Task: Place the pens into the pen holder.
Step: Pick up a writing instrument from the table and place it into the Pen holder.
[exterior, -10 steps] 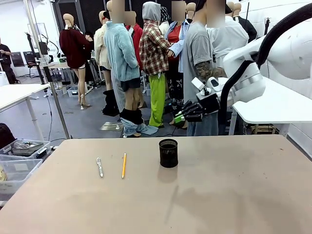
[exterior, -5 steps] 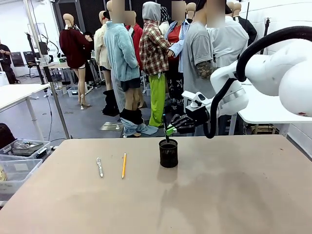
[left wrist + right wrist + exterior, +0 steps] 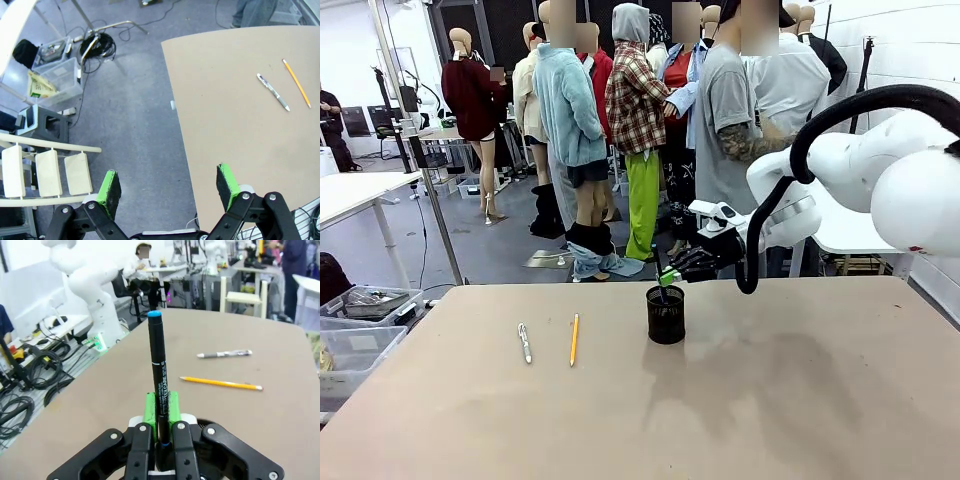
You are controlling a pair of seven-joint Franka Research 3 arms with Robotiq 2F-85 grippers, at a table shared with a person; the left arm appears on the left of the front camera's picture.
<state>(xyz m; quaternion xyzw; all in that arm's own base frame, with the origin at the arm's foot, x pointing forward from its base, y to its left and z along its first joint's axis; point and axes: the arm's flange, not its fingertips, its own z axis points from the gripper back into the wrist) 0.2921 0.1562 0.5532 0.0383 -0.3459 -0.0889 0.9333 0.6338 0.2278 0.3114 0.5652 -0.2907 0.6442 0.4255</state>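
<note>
Presently: right gripper clamped on black pen, long axis near upright, pen holder just below it; silvery pen and pencil flat, well aside; left gripper spread, empty.

Matt, smooth tan table; black wire-mesh metal pen holder; shiny silvery pen; yellow painted pencil; matt plastic black pen
</note>
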